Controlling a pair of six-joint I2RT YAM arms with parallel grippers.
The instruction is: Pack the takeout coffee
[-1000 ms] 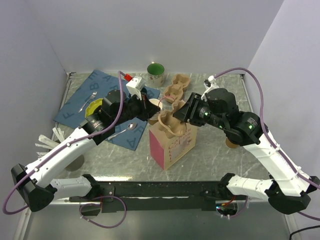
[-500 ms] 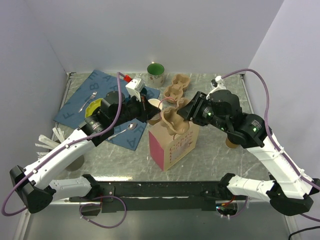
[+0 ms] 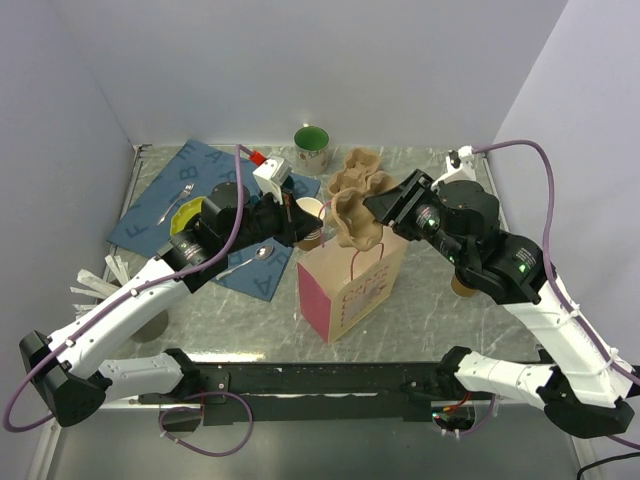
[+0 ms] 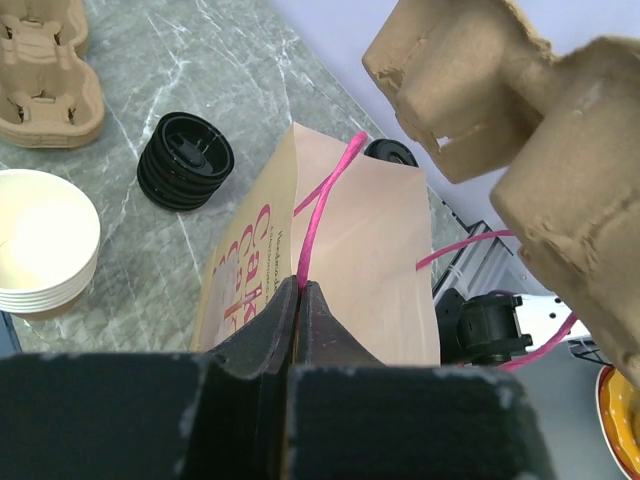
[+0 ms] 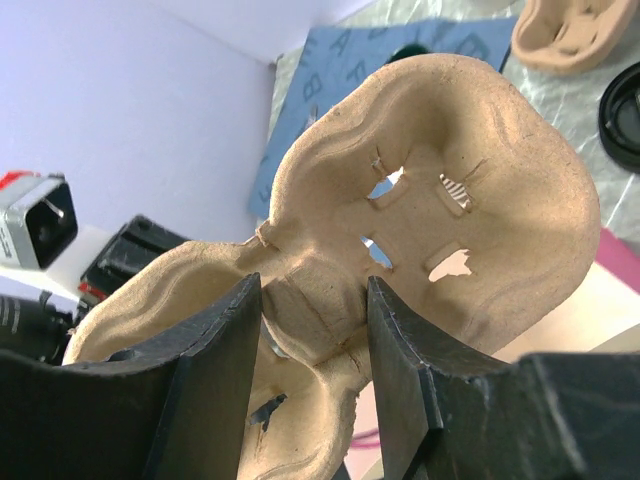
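Most of the coffee cup [image 3: 460, 287] is hidden. Only a brown sliver shows on the table [image 3: 420, 310], tucked under the right arm [image 3: 520, 275], well behind and below the right gripper [image 5: 308, 300]. Its lid cannot be seen from above. The left gripper [image 4: 299, 290] is pinched shut on the pink handle [image 4: 322, 200] of the paper bag [image 4: 370, 260], and the cup sits beyond the bag from it. The right gripper clamps a cup carrier [image 5: 450, 150] above the bag.

Left arm [image 3: 130, 295] reaches from the bench's near-left corner to its middle, left gripper [image 4: 300, 292] pinched tight on a kraft paper bag's pink handle. Right arm [image 3: 545, 300] arches high, right gripper [image 5: 312, 300] clamping a tan moulded-pulp cup carrier [image 5: 470, 190] at its waist.
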